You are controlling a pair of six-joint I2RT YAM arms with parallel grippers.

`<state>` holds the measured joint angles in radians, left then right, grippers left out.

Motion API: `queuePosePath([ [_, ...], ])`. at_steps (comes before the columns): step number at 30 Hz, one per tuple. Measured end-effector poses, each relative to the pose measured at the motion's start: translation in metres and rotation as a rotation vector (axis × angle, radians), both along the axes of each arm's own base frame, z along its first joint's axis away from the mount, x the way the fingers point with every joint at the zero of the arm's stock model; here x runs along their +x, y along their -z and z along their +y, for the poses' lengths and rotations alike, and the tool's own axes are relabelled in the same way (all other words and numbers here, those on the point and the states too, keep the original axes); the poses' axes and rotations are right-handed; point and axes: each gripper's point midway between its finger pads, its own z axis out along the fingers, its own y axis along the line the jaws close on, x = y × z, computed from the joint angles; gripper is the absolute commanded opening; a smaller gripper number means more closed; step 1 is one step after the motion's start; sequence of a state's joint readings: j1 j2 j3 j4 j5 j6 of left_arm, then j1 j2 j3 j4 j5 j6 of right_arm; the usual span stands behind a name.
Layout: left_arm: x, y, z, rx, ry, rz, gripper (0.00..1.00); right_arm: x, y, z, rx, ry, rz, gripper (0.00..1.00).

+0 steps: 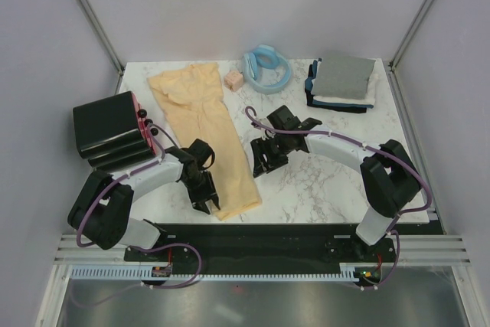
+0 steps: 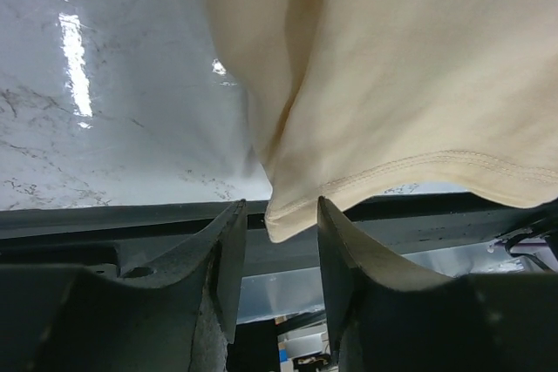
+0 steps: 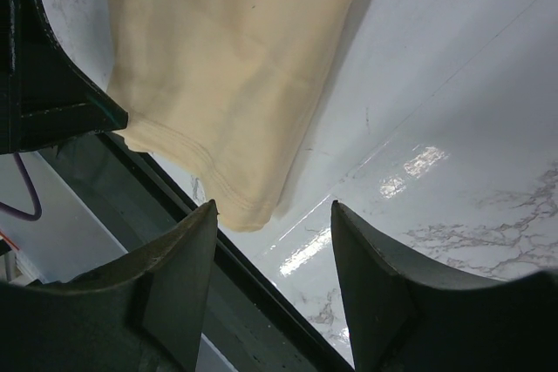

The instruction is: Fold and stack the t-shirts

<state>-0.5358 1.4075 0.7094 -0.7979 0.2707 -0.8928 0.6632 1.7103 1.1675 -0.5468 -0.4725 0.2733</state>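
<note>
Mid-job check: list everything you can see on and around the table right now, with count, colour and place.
yellow-cream t-shirt: 1, pale yellow-cream, lying lengthwise left of centre, its hem at the table's near edge
stack of folded t-shirts: 1 stack, grey on top, white and dark navy layers below, far right corner
ring-shaped thing: 1, light blue, far centre
small block: 1, pink, just left of the ring
box: 1, black with a pink-red side, at the table's left edge
table: 1, white marble
left gripper: 1, black, open, at the near hem corner of the yellow-cream t-shirt
right gripper: 1, black, open and empty, over bare table right of that shirt
</note>
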Motion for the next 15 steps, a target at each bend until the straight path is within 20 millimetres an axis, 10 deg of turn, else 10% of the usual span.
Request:
queuePosePath([
  [15,-0.0059,0.0065,-0.0036,-0.021,-0.004,0.009,0.07,-0.0001,0.0037,-0.0057,-0.017,0.013,0.01,0.62],
])
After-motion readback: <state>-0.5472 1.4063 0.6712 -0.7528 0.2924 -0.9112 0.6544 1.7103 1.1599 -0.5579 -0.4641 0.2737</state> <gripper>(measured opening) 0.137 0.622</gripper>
